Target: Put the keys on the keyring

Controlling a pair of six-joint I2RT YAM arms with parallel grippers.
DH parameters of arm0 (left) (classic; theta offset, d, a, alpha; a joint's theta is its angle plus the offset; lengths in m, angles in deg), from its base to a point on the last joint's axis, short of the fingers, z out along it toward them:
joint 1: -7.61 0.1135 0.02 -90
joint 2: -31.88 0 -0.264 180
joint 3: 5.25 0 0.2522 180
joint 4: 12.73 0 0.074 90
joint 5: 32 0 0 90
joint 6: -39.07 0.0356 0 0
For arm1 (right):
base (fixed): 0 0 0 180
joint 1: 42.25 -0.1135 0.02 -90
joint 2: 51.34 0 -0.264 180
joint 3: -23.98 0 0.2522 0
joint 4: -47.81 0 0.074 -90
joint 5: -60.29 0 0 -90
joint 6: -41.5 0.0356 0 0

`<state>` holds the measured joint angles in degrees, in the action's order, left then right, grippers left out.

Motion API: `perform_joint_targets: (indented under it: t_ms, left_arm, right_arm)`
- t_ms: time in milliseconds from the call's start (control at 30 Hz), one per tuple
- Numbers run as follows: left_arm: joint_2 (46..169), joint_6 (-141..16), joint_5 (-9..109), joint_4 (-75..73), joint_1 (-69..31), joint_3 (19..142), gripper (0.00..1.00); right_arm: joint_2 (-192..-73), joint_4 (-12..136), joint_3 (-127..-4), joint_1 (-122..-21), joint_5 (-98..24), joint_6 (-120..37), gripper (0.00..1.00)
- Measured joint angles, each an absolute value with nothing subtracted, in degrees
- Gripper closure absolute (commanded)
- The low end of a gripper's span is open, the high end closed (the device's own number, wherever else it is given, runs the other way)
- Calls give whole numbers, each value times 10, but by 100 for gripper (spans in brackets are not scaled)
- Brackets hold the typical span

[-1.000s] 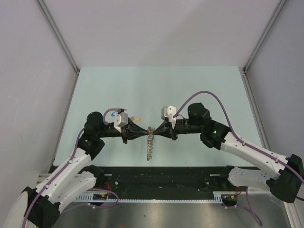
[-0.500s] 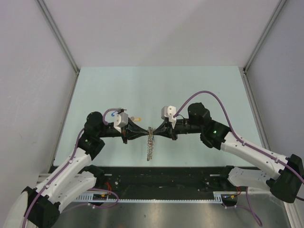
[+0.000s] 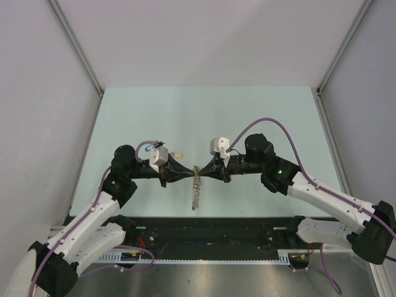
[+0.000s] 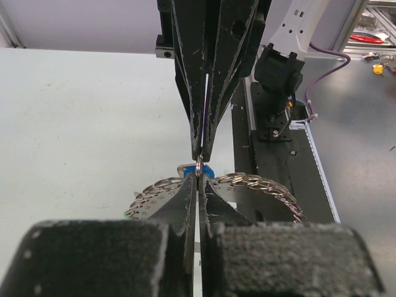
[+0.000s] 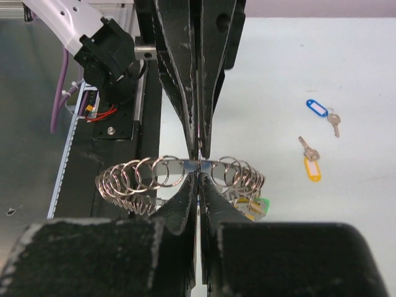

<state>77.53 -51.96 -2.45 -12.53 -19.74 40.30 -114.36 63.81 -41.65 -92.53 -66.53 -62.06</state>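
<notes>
The keyring (image 3: 195,189) is a metal band carrying many small split rings; it hangs edge-on between both grippers above the table. My left gripper (image 3: 190,171) is shut on it from the left, my right gripper (image 3: 203,171) from the right, tips almost touching. In the left wrist view my left gripper (image 4: 198,177) pinches a small ring, with a blue tag (image 4: 205,169) just behind it. In the right wrist view my right gripper (image 5: 198,176) pinches the band (image 5: 133,179); green and yellow tags (image 5: 258,207) hang on it. A blue-tagged key (image 5: 322,110) and a yellow-tagged key (image 5: 309,162) lie on the table.
The yellow-tagged key also shows in the top view (image 3: 178,151), just behind the left wrist. The black base rail (image 3: 210,226) runs along the near edge under the hanging keyring. Grey walls (image 3: 55,124) stand at both sides of the pale green table (image 3: 247,111).
The left arm has stayed in place. Both grippers stay shut at the same spot on the keyring.
</notes>
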Motion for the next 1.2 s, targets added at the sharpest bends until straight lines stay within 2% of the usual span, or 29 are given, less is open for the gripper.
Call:
perform_joint_targets:
  t_ms: [567, 733, 867, 1000, 1033, 1200]
  left_arm:
    - [779, -522, -20, -117, -204, 403, 100]
    - [778, -530, -11, -119, -204, 403, 100]
    - [778, -545, -4, -128, -204, 400, 100]
    - [778, -555, 2, -133, -204, 398, 100]
    - [779, -556, 3, -133, -204, 398, 100]
    - [779, -561, 8, -133, -204, 398, 100]
  right_arm:
    - [-1145, 630, -417, -928, -670, -613, 100]
    - [-1145, 630, -417, -929, -667, -612, 89]
    - [-1144, 629, -417, -930, -662, -612, 91]
    - [-1144, 629, -417, -931, -655, -613, 97]
    - [-1144, 629, -417, -931, -652, -612, 96]
    - [-1144, 629, -417, -932, -644, -611, 71]
